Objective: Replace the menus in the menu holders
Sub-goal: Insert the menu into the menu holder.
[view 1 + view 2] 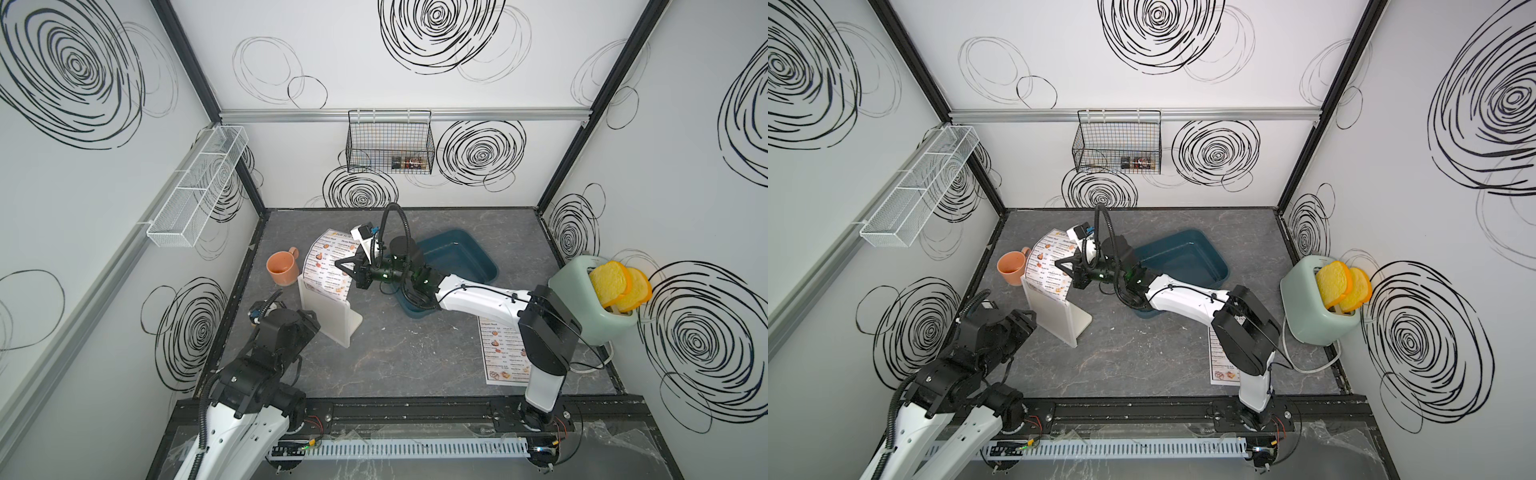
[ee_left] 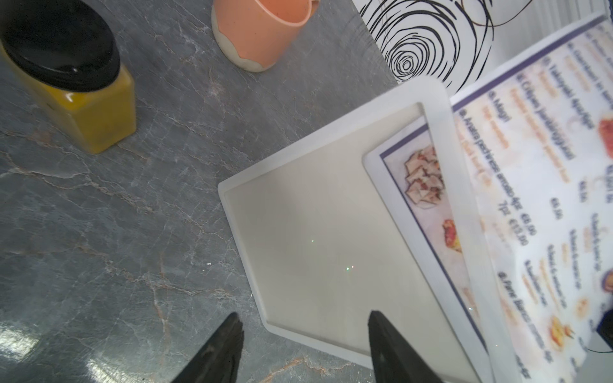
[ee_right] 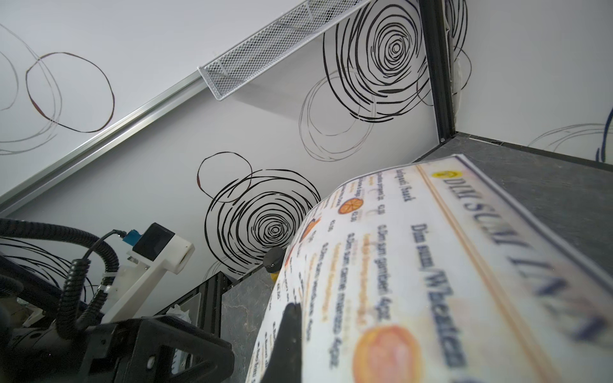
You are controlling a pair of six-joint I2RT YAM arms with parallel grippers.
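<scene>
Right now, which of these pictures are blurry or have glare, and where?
Left wrist view: the menu smears out of focus toward the lens, the menu holder is sharp, glare whitens the table. Right wrist view: the menu's heading is badly blurred, wall swirls crisp. Both top views: sharp, evenly lit.

Left arm folded low, left gripper (image 2: 305,316) jaws parted; right arm outstretched, right gripper (image 1: 338,264) jaws pinched on menu (image 1: 322,259) edge.
</scene>
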